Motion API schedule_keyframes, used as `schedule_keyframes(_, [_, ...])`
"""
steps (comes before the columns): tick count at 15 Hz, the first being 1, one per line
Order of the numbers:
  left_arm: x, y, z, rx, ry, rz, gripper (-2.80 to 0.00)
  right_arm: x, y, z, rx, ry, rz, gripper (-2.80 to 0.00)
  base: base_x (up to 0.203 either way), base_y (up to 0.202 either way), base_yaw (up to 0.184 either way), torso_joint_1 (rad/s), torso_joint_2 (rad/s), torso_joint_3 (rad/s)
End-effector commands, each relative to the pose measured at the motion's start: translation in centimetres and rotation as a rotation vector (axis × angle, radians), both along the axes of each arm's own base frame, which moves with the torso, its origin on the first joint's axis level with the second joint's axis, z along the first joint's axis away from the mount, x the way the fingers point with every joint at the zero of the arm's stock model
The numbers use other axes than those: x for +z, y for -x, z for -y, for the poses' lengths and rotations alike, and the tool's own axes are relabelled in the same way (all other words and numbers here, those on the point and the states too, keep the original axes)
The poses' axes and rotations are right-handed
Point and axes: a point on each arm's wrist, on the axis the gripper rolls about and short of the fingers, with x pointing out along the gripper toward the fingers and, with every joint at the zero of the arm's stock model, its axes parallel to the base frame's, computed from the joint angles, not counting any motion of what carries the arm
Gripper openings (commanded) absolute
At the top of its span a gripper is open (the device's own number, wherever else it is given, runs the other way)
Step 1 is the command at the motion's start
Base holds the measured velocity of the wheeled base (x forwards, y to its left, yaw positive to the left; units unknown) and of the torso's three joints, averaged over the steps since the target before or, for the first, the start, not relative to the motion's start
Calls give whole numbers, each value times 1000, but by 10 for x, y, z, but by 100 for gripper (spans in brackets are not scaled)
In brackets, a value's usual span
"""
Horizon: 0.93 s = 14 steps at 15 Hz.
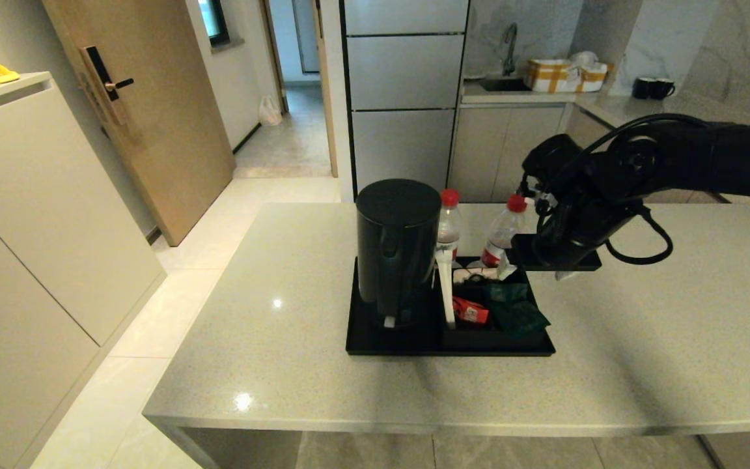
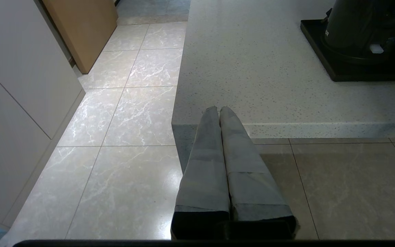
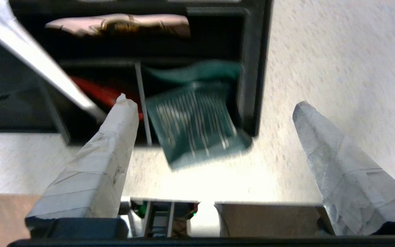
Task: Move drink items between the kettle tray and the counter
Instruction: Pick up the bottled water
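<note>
The right gripper hovers over the green packet in the sachet box, fingers wide and empty (probably just released, or lining up); the left gripper sits pinched closed beside the desk.

I observed the counter, a pale speckled stone slab with a thick straight edge, standing over a tiled floor. One item lay directly on it: the kettle tray, a flat black rectangle with a low rim, positioned near the middle of the slab. The tray carried the kettle on its left part and the divided sachet box on its right.
</note>
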Motion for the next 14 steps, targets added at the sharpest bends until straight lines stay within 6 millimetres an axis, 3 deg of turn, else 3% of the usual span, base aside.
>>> schedule_keyframes(1, [0,0,0,0,0,-1,-280,28,24,8,-12,-26,48,0,0,0,0,0,0,0])
schedule_keyframes(4, [0,0,0,0,0,-2,-280,57,62,21,-20,-48,100,0,0,0,0,0,0,0])
schedule_keyframes(5, [0,0,0,0,0,-1,-280,68,78,27,-30,-62,125,-280,0,0,0,0,0,0])
schedule_keyframes(7, [0,0,0,0,0,-1,-280,88,111,39,-60,-100,182,-280,0,0,0,0,0,0])
schedule_keyframes(9, [0,0,0,0,0,0,-280,113,158,55,-84,-153,272,-280,0,0,0,0,0,0])
schedule_keyframes(12, [0,0,0,0,0,0,-280,127,224,79,-151,-137,389,-280,0,0,0,0,0,0])
schedule_keyframes(14, [0,0,0,0,0,-1,-280,121,271,100,-240,-77,458,-280,0,0,0,0,0,0])
